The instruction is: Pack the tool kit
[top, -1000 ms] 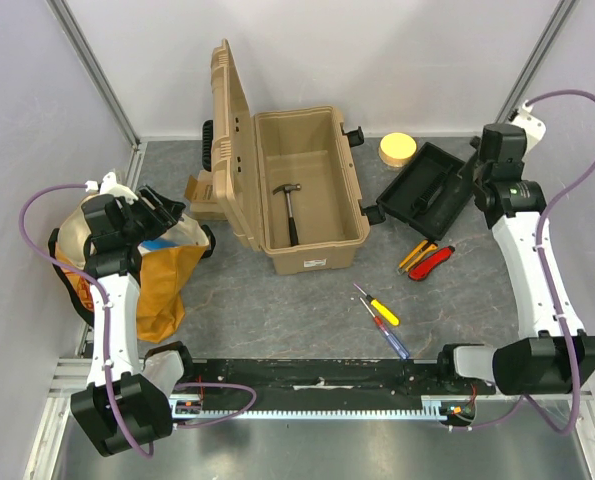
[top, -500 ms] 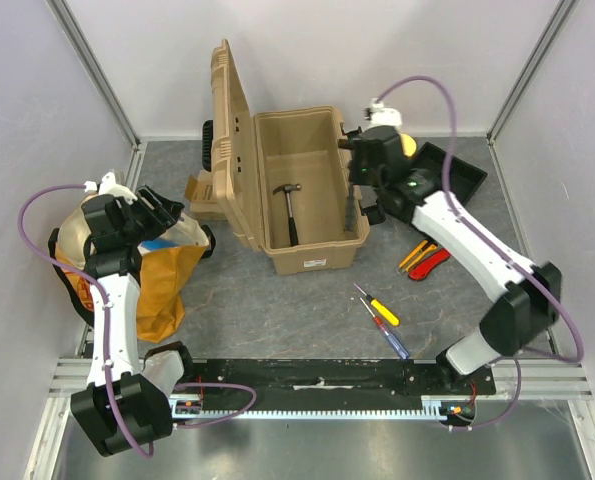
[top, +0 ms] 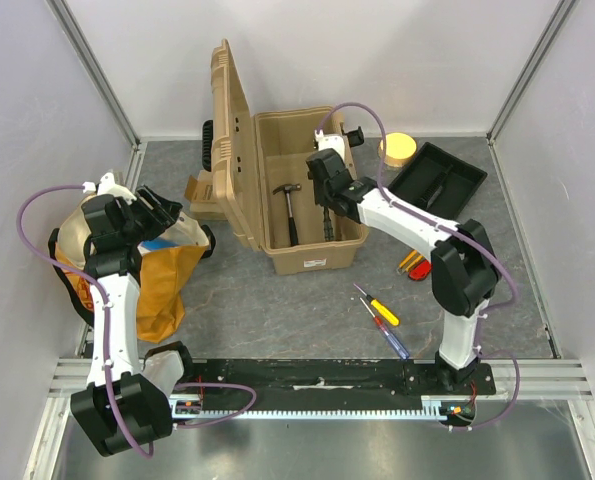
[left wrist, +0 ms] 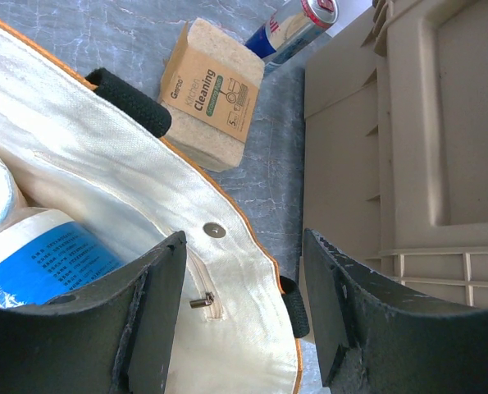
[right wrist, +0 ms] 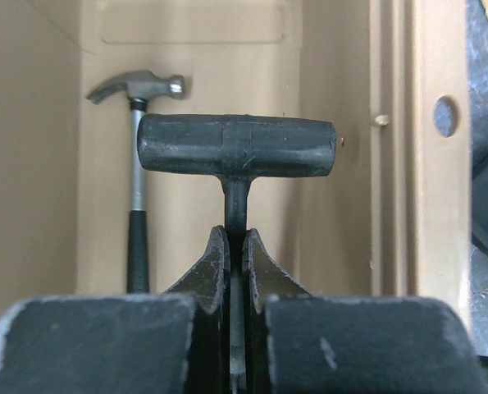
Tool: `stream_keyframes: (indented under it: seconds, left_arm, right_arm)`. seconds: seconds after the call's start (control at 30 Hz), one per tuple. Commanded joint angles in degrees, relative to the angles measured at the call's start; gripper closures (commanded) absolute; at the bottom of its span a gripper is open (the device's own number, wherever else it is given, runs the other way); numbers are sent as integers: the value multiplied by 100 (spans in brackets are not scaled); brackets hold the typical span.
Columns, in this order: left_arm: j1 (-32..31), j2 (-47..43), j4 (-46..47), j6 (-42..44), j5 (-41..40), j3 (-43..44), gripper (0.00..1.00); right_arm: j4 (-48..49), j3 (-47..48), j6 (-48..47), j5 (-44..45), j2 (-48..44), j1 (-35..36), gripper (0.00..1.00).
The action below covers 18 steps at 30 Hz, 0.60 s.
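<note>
My right gripper [right wrist: 236, 246] clamps the shank of a T-handle tool [right wrist: 237, 145] over the toolbox [top: 312, 262], between the hammer [right wrist: 135, 222] and the right wall, where the floor is bare. My left gripper [left wrist: 244, 263] is apart over the bag [left wrist: 104, 156].

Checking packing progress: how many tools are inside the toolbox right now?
2. A hammer lies on the toolbox floor, left side; a black T-handled tool hangs inside on the right, clamped in the right gripper. The arm may hide more.
</note>
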Motion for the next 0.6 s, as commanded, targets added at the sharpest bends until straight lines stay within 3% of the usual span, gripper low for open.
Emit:
stream_keyframes:
  seconds: [0.0,0.23,0.47,0.57]
  left_arm:
    - [-11,8,-28,143,-98,121,36]
    - [-11,17,-54,161,-142,130,36]
    - [-11,17,-72,170,-159,139,36]
    - [-11,9,-72,170,-151,139,36]
  right_arm:
    - [120,81,-142,247,391,-3,100]
    - [-160,537,-151,27,1375,-3,89]
    - [-539,933,-19,238,1456,-3,54]
    - [-556,969,-10,273,1131,-3,48]
